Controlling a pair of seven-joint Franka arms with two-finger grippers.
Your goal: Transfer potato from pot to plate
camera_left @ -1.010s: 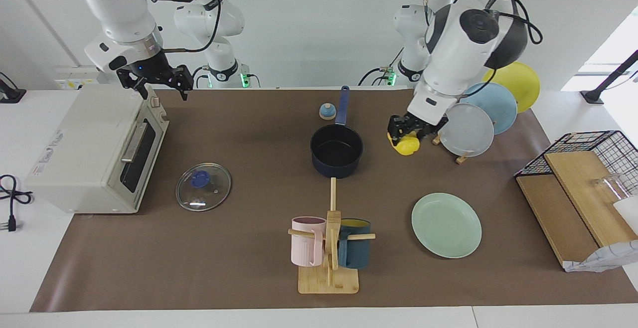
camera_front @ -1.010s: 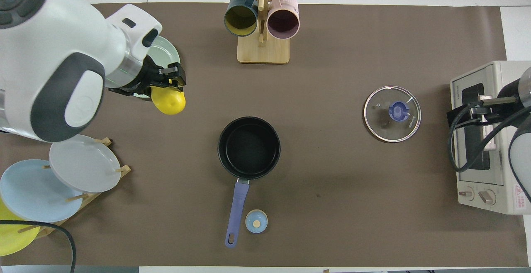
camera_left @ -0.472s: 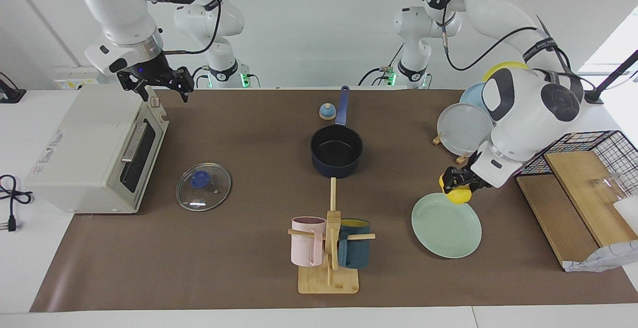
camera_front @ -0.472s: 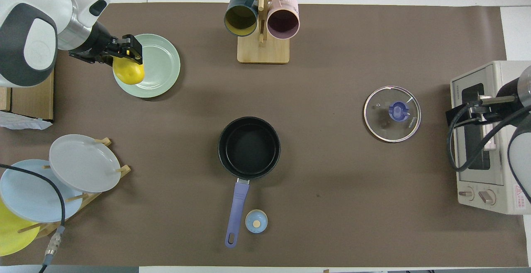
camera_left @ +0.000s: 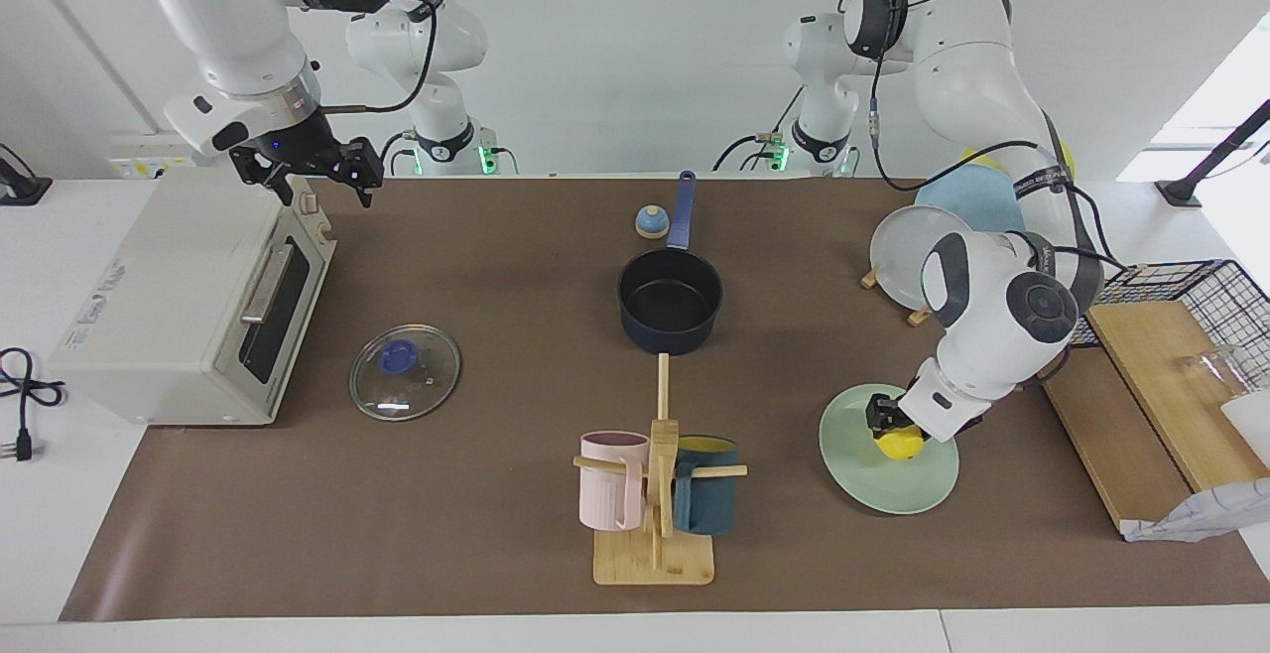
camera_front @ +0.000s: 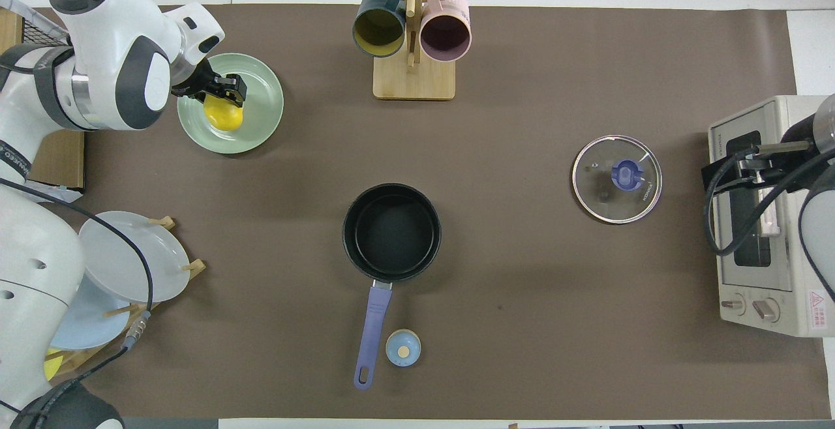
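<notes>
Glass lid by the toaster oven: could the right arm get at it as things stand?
Probably yes: the right hand hangs over the toaster oven, holding nothing, and the glass lid lies uncovered on the mat beside it.

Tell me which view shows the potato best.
The overhead view: the potato shows almost whole on the plate, under the left claw. In the facing view, the potato is half hidden by that claw.

Small print on the glass lid (camera_front: 617, 178), perhaps a brand; red warning triangle on the toaster oven (camera_front: 816, 299).
</notes>
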